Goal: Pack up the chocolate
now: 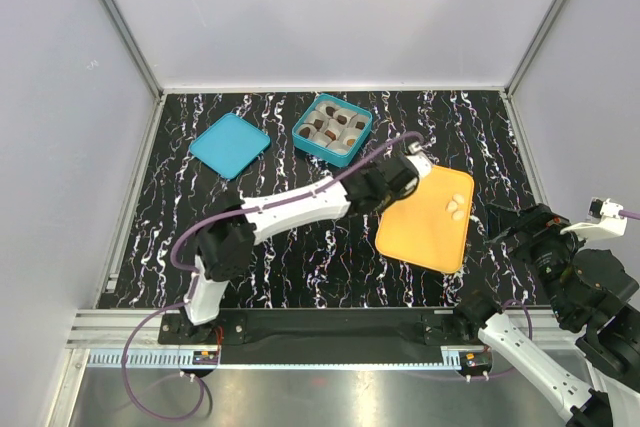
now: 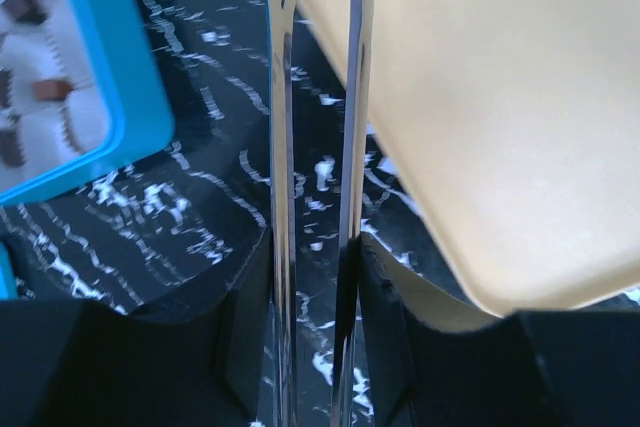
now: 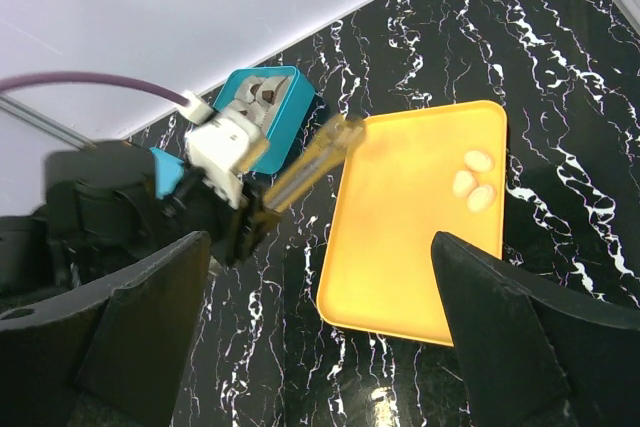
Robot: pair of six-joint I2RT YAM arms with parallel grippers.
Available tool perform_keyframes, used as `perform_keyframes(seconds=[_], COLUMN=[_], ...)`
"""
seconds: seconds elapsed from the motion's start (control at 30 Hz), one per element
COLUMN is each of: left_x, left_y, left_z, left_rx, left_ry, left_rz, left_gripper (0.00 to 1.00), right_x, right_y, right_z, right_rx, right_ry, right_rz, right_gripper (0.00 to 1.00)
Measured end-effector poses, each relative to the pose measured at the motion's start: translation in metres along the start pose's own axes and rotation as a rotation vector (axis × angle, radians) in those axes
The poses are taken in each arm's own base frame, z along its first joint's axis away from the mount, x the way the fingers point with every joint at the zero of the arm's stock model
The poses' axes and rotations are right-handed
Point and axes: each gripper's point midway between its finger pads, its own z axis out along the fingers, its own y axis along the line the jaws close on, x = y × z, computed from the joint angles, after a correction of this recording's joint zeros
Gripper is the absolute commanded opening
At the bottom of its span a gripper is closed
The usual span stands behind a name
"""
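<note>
Three pale pieces of chocolate [image 1: 458,207] [image 3: 473,185] lie on the yellow tray [image 1: 420,232] [image 3: 400,247] near its far right corner. Dark pieces sit in paper cups in the blue box [image 1: 332,129] [image 2: 110,97] behind it. My left gripper [image 1: 395,179] [image 2: 312,247] is shut on metal tongs [image 2: 285,147] [image 3: 320,157]. Their blades reach over the tray's far left corner with a narrow gap, and something pale shows between them. At the table's right, my right gripper [image 1: 525,232] [image 3: 320,347] is open and empty, hovering near the tray's right side.
The box's blue lid [image 1: 229,144] lies flat at the far left of the black marbled table [image 1: 300,247]. White walls close in the back and sides. A purple cable [image 1: 200,227] loops along the left arm.
</note>
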Motion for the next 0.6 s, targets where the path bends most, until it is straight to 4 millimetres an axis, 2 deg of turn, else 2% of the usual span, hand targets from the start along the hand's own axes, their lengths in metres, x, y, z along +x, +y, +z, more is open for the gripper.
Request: perform_keyframes(seconds=[0.07, 0.23, 0.33, 0.43, 0.6], left_x=[-0.002, -0.006, 0.004, 0.018, 0.04], left_y=[0.021, 0.098, 0.142, 0.169, 0.193], left_z=[-0.007, -0.03, -0.04, -0.042, -0.042], left_rx=[-0.027, -0.138, -0.214, -0.258, -0.294], left_ry=[0.001, -0.019, 0.0, 0.036, 0.097], left_rz=[-0.042, -0.181, -0.249, -0.293, -0.341], left_gripper=[0.41, 0.41, 0.42, 0.42, 0.42], right_x=[0.0, -0.001, -0.001, -0.001, -0.001], right_y=[0.0, 0.001, 0.001, 0.001, 0.002], right_z=[0.0, 0.0, 0.0, 0.0, 0.0], right_rx=[0.0, -0.003, -0.003, -0.003, -0.006], right_ry=[0.0, -0.002, -0.002, -0.002, -0.005], right_rz=[0.0, 0.002, 0.002, 0.002, 0.005], right_gripper=[0.99, 1.0, 1.0, 1.0, 1.0])
